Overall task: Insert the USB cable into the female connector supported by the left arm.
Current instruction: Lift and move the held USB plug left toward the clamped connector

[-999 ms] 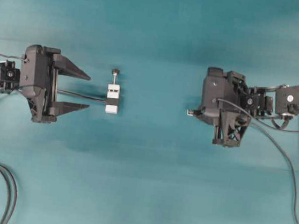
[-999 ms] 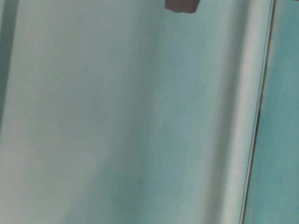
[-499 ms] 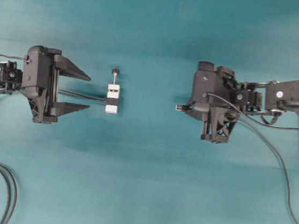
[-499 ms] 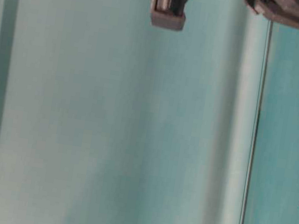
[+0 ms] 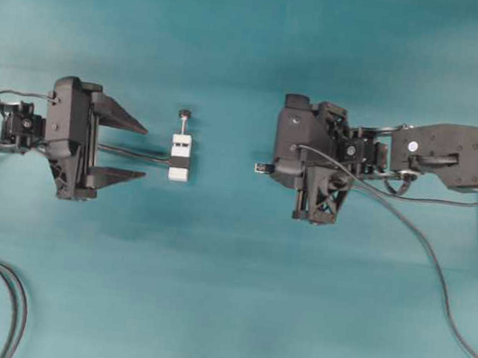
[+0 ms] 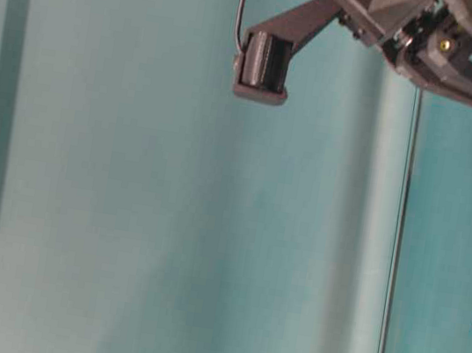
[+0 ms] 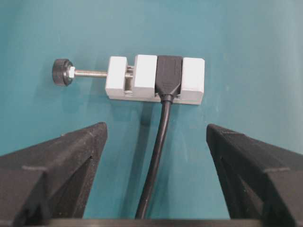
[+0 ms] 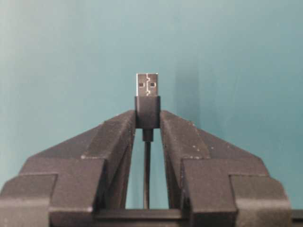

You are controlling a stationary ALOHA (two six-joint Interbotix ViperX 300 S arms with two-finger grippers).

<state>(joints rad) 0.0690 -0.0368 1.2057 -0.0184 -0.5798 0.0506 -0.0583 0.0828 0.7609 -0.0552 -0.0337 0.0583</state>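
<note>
Two black robot arms are facing each other across a teal worktop (image 5: pixel 223 315) in the overhead view. On the left, the left gripper (image 5: pixel 137 150) is standing released, its long pointed jaws spread wide and holding nothing. Just beyond its tips, apart from them, the female connector (image 5: pixel 180 156) is lying on the worktop: a small white block with a black socket end seated in it. From that socket a dark cable (image 7: pixel 156 156) is running back between the open jaws, and a thin pin with a black knob (image 7: pixel 61 72) is sticking out of the block's side. On the right, the right gripper (image 8: pixel 147 124) is grasping the USB cable (image 8: pixel 147 112) by its short dark collar, jaws clenched on either side. The silver plug is jutting out past the fingertips toward the connector, well apart from it. Looped black cables (image 5: pixel 2 290) are lying at the worktop's lower left corner.
</note>
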